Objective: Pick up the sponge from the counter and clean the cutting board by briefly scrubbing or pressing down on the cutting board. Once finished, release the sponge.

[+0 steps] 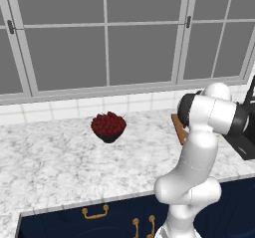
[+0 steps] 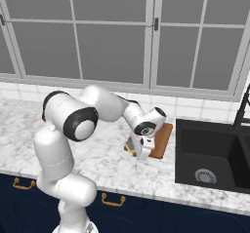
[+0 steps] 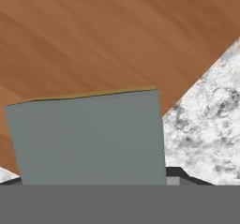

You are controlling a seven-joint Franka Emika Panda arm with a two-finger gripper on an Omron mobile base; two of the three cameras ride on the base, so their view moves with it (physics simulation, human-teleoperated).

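I have the sponge (image 3: 89,138) right under the hand camera, grey-green face toward me with a yellow edge along its far side, lying over the cutting board (image 3: 108,35) near the board's corner. The gripper (image 2: 141,153) reaches down at the board's left end; I cannot tell whether its fingers clamp the sponge, though I judge it held for scrubbing. The board lies on the marble counter (image 2: 97,154), just left of the black sink (image 2: 215,154). A bowl of red fruit (image 1: 108,126) stands well left of the board, below the windows (image 1: 104,33).
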